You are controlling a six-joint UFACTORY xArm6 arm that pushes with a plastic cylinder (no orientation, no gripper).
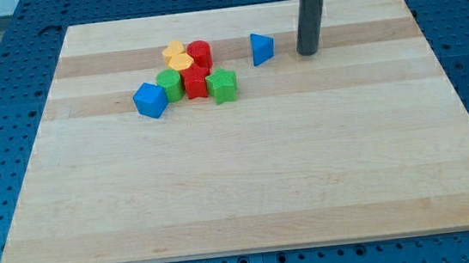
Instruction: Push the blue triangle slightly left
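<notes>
My tip (pixel 308 52) rests on the wooden board (pixel 248 182) near the view's top, right of centre. I have no jaws to open or close: I end in a plain dark rod, and it holds nothing. Just to the view's left of my tip, with a narrow strip of bare wood between us, stands the blue triangle (pixel 262 48). We are not touching. Nothing lies in that gap.

Further to the view's left, past the triangle and apart from it, sits a tight cluster of blocks. Toward the cluster's top is a red cylinder (pixel 200 54), with a yellow block (pixel 177 56) pressed against its left side; the yellow one looks heart-shaped, though I cannot be sure. Below them come a red block (pixel 196 82), its shape unclear, a green star (pixel 222 85) at the cluster's right, a green cylinder (pixel 170 84) to the left, and a blue cube (pixel 150 100) at the far left end.

The triangle is a small bright-blue wedge, upright, one flat face turned toward the view's bottom, its point aimed to the view's right, toward me.
</notes>
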